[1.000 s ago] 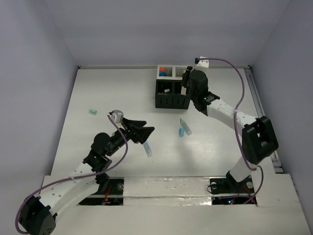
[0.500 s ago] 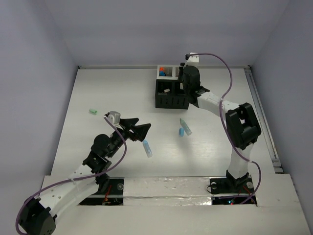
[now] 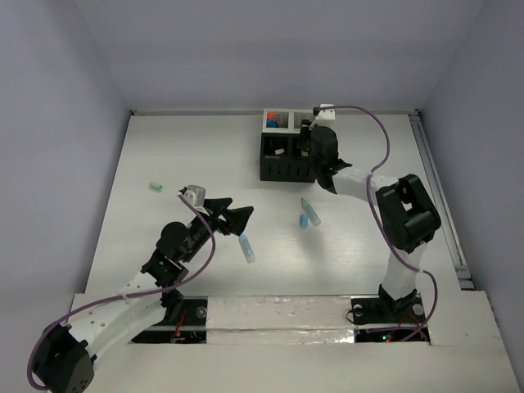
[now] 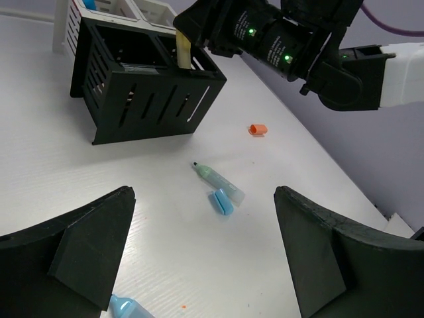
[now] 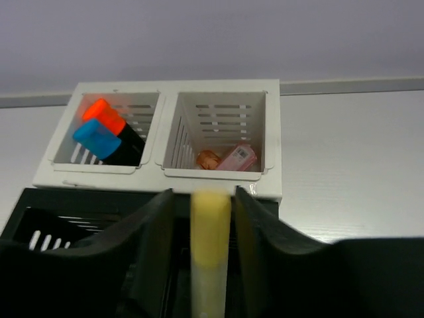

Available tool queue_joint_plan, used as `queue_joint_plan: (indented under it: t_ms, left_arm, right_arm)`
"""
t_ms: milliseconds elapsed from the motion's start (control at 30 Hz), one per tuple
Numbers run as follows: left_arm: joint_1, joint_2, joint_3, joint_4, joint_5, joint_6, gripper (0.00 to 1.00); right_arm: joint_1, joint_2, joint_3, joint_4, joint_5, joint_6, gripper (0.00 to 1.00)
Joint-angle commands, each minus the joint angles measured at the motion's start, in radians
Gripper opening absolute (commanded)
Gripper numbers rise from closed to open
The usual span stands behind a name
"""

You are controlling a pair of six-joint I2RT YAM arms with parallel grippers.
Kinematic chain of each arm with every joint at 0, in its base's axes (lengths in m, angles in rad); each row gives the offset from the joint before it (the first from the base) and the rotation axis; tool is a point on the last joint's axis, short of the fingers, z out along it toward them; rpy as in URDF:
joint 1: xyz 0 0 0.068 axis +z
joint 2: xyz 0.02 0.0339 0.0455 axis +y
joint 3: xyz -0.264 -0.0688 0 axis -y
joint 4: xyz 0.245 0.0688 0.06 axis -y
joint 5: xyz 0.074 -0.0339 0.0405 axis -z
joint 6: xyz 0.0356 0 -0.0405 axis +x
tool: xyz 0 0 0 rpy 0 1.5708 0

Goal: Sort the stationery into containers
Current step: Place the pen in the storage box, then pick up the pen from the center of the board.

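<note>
As right gripper (image 3: 309, 146) hangs over organizer (image 3: 286, 169), left gripper (image 3: 240, 210) gapes.

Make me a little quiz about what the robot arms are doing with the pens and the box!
1. True or false: the left fingers hold a pen.
2. The highlighter between the right fingers is: A pink, B yellow, C green.
3. Fill in: the markers in the white compartment have orange and ____ caps.
Key: 1 false; 2 B; 3 blue.
</note>
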State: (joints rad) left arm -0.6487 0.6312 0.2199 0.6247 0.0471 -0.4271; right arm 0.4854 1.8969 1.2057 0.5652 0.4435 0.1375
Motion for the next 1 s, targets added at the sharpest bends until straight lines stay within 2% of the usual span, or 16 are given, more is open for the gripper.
queue_joint_plan:
  t_ms: [0, 133, 267, 333, 367, 400, 467, 500, 567, 667, 733, 767, 800, 867, 900, 967]
  left_arm:
    - [-0.005, -0.004, 0.004, 0.07, 0.005, 0.011, 0.84]
    - [-0.005, -0.004, 0.007, 0.066, 0.007, 0.01, 0.83]
    - [-0.005, -0.019, 0.006, 0.058, 0.0, 0.008, 0.83]
    - [-0.005, -0.025, 0.004, 0.05, -0.006, 0.005, 0.82]
    - [-0.005, -0.031, 0.004, 0.046, -0.01, 0.005, 0.82]
    - [-0.005, -0.045, 0.004, 0.041, -0.029, 0.001, 0.8]
    - [-0.005, -0.074, 0.004, 0.007, -0.102, -0.005, 0.75]
    - [-0.005, -0.086, 0.006, -0.008, -0.133, -0.009, 0.72]
    - [-0.005, -0.131, 0.013, -0.091, -0.249, -0.015, 0.63]
    - [-0.005, -0.186, 0.009, -0.166, -0.32, -0.022, 0.51]
    - [-0.005, -0.238, 0.0, -0.196, -0.354, -0.024, 0.44]
    - [-0.005, -0.269, -0.004, -0.206, -0.365, -0.028, 0.44]
    - [-0.005, -0.283, -0.004, -0.215, -0.383, -0.029, 0.43]
    - [-0.005, -0.304, -0.001, -0.246, -0.4, -0.024, 0.43]
    - [-0.005, -0.321, -0.001, -0.255, -0.42, -0.021, 0.42]
    - [-0.005, -0.334, -0.002, -0.273, -0.435, -0.021, 0.42]
  right_arm:
    - [0.001, -0.091, 0.015, 0.047, -0.038, 0.025, 0.5]
    - [0.001, -0.151, 0.025, -0.017, -0.061, 0.045, 0.65]
    - [0.001, -0.221, 0.0, -0.071, -0.092, 0.08, 0.68]
    - [0.001, -0.252, -0.006, -0.148, -0.149, 0.117, 0.56]
    - [0.001, -0.269, -0.009, -0.189, -0.175, 0.137, 0.45]
    - [0.001, -0.301, -0.017, -0.253, -0.227, 0.174, 0.22]
    - [0.01, -0.331, -0.043, -0.315, -0.265, 0.214, 0.04]
    - [0.027, -0.358, -0.079, -0.358, -0.303, 0.249, 0.0]
    - [0.051, -0.38, -0.121, -0.396, -0.35, 0.284, 0.0]
    - [0.119, -0.395, -0.178, -0.445, -0.474, 0.312, 0.0]
    - [0.208, -0.369, -0.172, -0.519, -0.486, 0.291, 0.0]
    - [0.232, -0.354, -0.164, -0.548, -0.492, 0.29, 0.05]
    - [0.254, -0.335, -0.156, -0.6, -0.514, 0.298, 0.2]
    - [0.307, -0.291, -0.147, -0.619, -0.532, 0.307, 0.38]
    - [0.326, -0.279, -0.146, -0.633, -0.542, 0.309, 0.53]
    - [0.381, -0.239, -0.13, -0.652, -0.542, 0.307, 0.6]
